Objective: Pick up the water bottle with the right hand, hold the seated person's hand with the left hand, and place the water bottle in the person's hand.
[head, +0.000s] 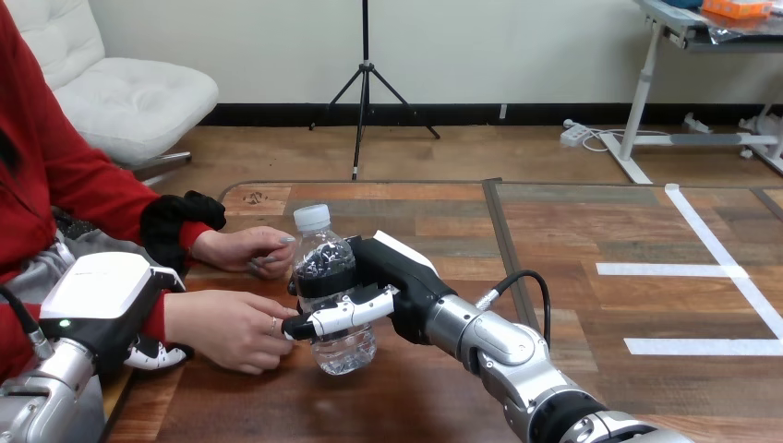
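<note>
A clear water bottle (pixel 343 349) with a white cap stands upright at the table's middle left. My right hand (pixel 403 274) is shut round its middle, thumb across the front. The person's hand (pixel 229 329) at the lower left lies against the bottle's left side, fingertips meeting my thumb tip. My left hand (pixel 100 293) sits over that hand's wrist, with its fingers (pixel 155 354) curled under it. The person's other hand (pixel 247 251) rests on the table just behind, left of the bottle.
The wooden table (pixel 554 231) stretches to the right, with white tape lines (pixel 702 269) on it. Its left edge runs beside the person's lap.
</note>
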{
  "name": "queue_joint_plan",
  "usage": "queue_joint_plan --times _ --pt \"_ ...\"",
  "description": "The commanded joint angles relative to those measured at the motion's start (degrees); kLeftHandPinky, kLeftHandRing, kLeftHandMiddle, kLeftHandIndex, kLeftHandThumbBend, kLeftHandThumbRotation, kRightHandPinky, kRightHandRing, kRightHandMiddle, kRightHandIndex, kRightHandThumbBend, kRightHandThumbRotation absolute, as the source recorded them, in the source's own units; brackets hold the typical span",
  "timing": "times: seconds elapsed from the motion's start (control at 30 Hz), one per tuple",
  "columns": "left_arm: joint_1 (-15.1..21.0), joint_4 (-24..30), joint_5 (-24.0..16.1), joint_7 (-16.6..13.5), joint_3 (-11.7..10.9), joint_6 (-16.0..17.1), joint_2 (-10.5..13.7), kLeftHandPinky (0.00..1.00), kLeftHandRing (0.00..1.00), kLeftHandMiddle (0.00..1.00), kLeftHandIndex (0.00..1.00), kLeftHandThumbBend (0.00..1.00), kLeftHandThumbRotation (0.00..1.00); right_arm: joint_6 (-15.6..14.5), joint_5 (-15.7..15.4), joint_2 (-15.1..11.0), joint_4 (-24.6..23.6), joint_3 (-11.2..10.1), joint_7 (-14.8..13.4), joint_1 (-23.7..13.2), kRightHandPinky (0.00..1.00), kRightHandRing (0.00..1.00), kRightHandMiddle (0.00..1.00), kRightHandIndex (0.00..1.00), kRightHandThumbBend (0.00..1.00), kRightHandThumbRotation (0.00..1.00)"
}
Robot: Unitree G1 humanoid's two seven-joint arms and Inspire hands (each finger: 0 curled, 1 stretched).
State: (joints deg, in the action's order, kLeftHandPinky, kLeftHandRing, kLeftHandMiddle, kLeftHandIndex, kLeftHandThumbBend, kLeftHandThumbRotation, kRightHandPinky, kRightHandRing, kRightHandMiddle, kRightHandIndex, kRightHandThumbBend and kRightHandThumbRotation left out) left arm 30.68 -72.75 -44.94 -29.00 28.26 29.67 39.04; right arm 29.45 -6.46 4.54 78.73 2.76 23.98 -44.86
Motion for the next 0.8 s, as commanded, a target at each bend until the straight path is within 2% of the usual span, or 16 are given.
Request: queue_joint_plan --times 0.0,0.3,0.57,0.77 --pt "0.1 -1.6 0.8 -1.5 -0.1 1.0 -1.6 0.42 0.42 0.46 0.52 0.7 0.16 1.4 1.7 2.2 -4.0 -1.7 -0.1 -5.4 0.27 0.33 0.42 0.44 0.91 0.0" --pt "0.1 -1.6 2.0 -0.5 -0.4 1.8 -1.5 0.42 0.43 0.47 0.52 0.68 0.19 1.1 1.3 2.0 -4.0 -1.9 -0.4 -5.7 0.27 0.33 0.42 0.44 0.9 0.0" --pt "-0.3 -1.3 2.7 -2.7 -0.5 4.0 -1.4 0.41 0.42 0.47 0.52 0.67 0.22 1.2 2.1 2.2 -3.9 -2.7 0.2 -5.9 0.27 0.33 0.42 0.44 0.89 0.0" --pt "-0.6 -1.3 3.7 -2.9 -1.3 6.0 -1.4 0.39 0.42 0.47 0.52 0.67 0.23 1.2 2.4 2.4 -3.8 -3.1 0.5 -6.1 0.27 0.33 0.42 0.44 0.89 0.0"
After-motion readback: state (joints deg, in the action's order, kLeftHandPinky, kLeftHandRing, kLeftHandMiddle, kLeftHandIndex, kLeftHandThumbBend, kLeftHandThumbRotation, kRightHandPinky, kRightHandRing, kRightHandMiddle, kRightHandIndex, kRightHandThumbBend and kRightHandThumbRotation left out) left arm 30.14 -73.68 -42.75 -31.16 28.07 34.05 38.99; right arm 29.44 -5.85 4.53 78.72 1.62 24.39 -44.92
